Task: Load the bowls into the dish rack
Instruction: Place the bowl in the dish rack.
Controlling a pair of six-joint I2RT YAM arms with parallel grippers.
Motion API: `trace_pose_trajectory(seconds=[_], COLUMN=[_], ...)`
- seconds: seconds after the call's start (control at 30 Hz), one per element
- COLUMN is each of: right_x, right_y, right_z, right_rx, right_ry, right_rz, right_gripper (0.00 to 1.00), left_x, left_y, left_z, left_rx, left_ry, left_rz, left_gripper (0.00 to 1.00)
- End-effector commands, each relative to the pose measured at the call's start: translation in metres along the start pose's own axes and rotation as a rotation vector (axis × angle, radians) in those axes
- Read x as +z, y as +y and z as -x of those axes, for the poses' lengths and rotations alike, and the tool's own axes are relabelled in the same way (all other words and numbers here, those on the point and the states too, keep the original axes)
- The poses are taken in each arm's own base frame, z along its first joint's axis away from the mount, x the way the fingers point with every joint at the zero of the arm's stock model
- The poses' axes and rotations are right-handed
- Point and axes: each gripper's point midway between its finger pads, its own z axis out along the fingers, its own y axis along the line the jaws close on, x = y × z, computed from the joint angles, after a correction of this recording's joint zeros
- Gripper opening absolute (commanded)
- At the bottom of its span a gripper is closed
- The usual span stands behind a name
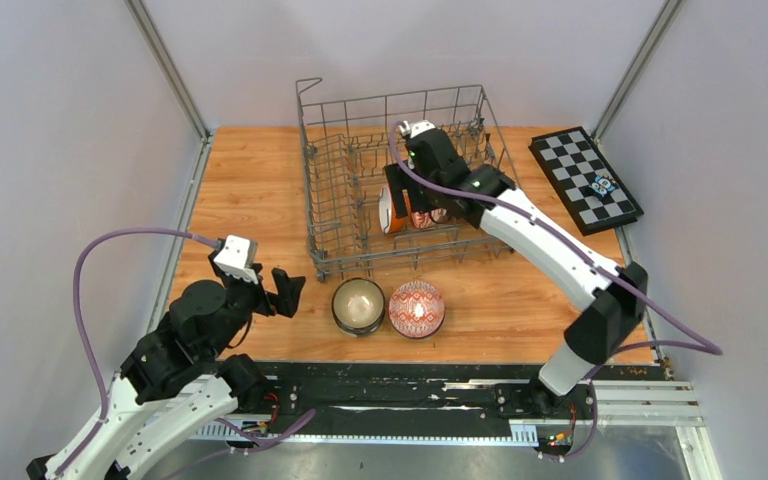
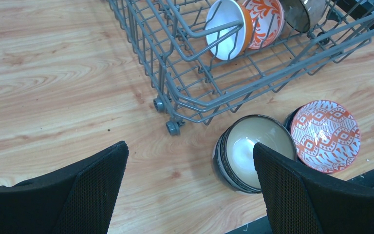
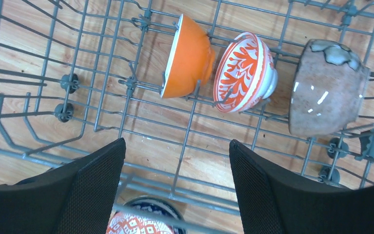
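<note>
Top external view: the dish rack [image 1: 332,200] stood at the far middle of the bench [image 1: 250,200]. The right pincer [image 1: 410,197] hung well above it, over the orange bowl [image 1: 388,210], released and carrying nothing. Near of the rack sat a beige bowl [image 1: 358,304] and, just beside it on the right, a red-white bowl [image 1: 416,308]. The left pincer [image 1: 282,290] hovered to their left, spread wide and empty.

Left wrist view: the beige bowl lay partly behind the right-hand finger. A dark blue bowl [image 2: 289,119] showed under the red-white one. A grab at the beige bowl could have shoved it into that nested pair and tipped it, and the round glazed wall looked likely to slip. Small wheels [image 2: 173,127] sat under the rack's corner, so a bump there might have rolled it.

Right wrist view: the orange bowl, a coral-patterned bowl [image 3: 243,70] and a mottled brown bowl [image 3: 326,87] leaned on edge among the tines [image 3: 195,87]. Wire and part of the red-white bowl showed between the parted fingers. If the pincer came down crookedly, a finger could have hooked a wire, or nudged one leaning bowl into the next.
</note>
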Motion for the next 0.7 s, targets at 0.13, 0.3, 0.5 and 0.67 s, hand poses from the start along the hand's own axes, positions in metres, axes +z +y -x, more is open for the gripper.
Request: trace_pose_trajectory(seconds=[0.13, 0.3, 0.5, 0.67], right_x=[-0.066, -0.098, -0.128, -0.14], right_y=[-0.018, -0.033, -0.044, -0.047], right_z=[-0.009, -0.031, -0.062, -0.089], right_rx=[0.046, 0.073, 0.101, 0.111], right_ry=[-0.111, -0.145, -0.155, -0.146], right_rz=[-0.005, -0.006, 0.016, 0.05], right_gripper=[0.78, 0.76, 0.71, 0.66], left_x=[0.005, 0.005, 0.004, 0.006], left_y=[-0.003, -0.007, -0.02, -0.026], left_z=[-0.006, -0.006, 0.001, 0.003], left_rx=[0.014, 0.017, -0.001, -0.023], left_ry=[0.026, 0.027, 0.014, 0.047], left_rz=[-0.01, -0.029, -0.098, -0.105], left_gripper=[1.0, 1.0, 1.0, 1.0])
